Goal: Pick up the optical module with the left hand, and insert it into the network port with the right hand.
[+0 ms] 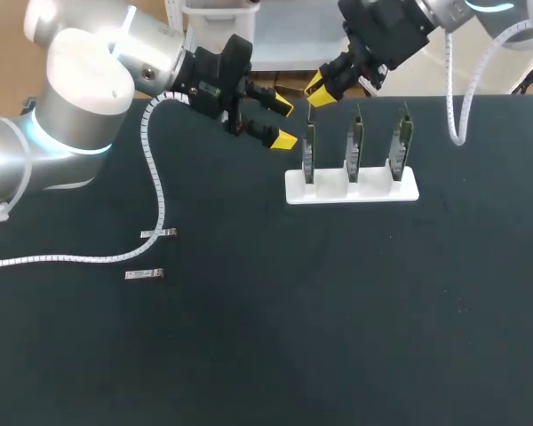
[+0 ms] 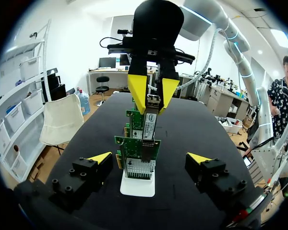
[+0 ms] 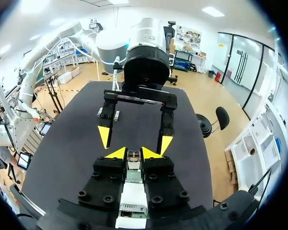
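Half done, seemingly: insertion in hand. Holds left gripper (image 1: 284,124) spread and empty just left of rack (image 1: 351,188). Grips module (image 2: 150,120) in right gripper (image 1: 320,90), above rack's leftmost card (image 1: 309,155). Next: align with port (image 2: 139,168), press straight down.

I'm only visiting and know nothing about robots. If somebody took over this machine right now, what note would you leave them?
The left gripper is open and empty, beside the white stand.
The right gripper is shut on the module, holding it over the end card nearest the left gripper.
Done: the module is off the table and in the right gripper.
Left: push it fully into that card, then release; I cannot tell whether it has started going in.
Two spare modules lie on the table.
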Robot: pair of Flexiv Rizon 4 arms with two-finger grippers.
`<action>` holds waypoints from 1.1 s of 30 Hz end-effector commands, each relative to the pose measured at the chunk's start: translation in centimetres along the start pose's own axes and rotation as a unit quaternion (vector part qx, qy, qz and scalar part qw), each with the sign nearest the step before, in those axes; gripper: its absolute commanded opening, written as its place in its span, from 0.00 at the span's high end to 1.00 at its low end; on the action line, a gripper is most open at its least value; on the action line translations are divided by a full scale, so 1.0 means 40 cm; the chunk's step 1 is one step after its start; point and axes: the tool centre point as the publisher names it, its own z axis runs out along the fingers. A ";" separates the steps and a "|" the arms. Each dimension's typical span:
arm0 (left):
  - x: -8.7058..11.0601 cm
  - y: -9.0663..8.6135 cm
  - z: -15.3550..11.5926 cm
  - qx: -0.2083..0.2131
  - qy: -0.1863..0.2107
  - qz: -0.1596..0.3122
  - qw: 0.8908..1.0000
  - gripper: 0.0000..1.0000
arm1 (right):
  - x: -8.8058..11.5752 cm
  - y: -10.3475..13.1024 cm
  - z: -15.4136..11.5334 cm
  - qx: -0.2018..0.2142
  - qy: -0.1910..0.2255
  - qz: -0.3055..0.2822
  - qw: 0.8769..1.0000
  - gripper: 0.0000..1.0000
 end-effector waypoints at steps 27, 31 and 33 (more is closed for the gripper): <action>-0.003 0.002 0.001 0.001 0.003 -0.001 1.000 0.00 | -0.002 0.004 -0.001 -0.007 0.000 -0.002 1.000 1.00; -0.003 0.002 0.001 0.001 0.003 -0.001 1.000 0.00 | -0.005 0.004 -0.004 -0.008 -0.002 -0.002 1.000 1.00; -0.003 0.002 0.001 0.001 0.003 -0.001 1.000 0.00 | -0.005 0.005 -0.004 -0.010 -0.004 0.002 1.000 1.00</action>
